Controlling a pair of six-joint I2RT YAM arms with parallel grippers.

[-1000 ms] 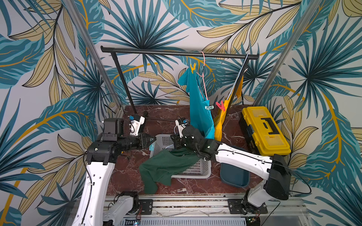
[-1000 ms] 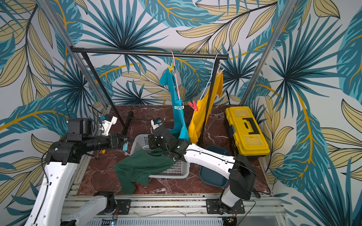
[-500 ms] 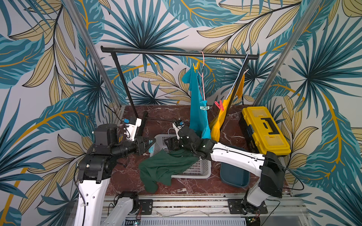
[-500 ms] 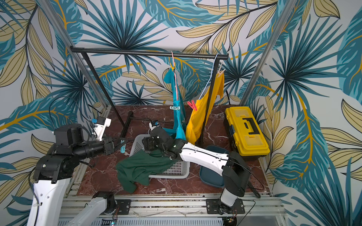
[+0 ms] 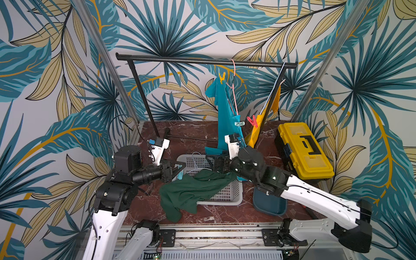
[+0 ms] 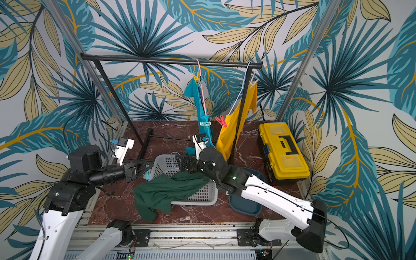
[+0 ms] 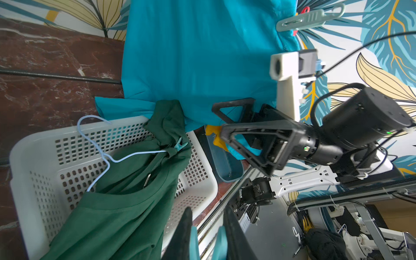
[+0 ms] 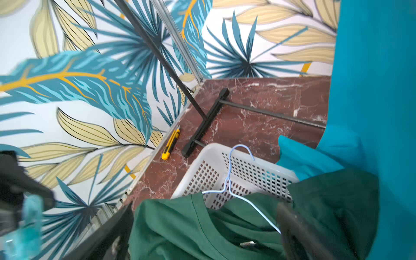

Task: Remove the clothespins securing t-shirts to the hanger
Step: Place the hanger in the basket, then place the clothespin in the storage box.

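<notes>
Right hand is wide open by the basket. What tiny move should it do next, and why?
Probably keep the right hand open and draw it back to the right, away from the basket and the teal clothespin. That clip pins the green t-shirt to the pale blue hanger lying in the basket, the right hand stands open and empty nearby, and the left hand is full with a second clothespin.

Left arm, right arm — white links, black motor joints.

Left arm jaws pinched narrow; right arm jaws spread wide.
</notes>
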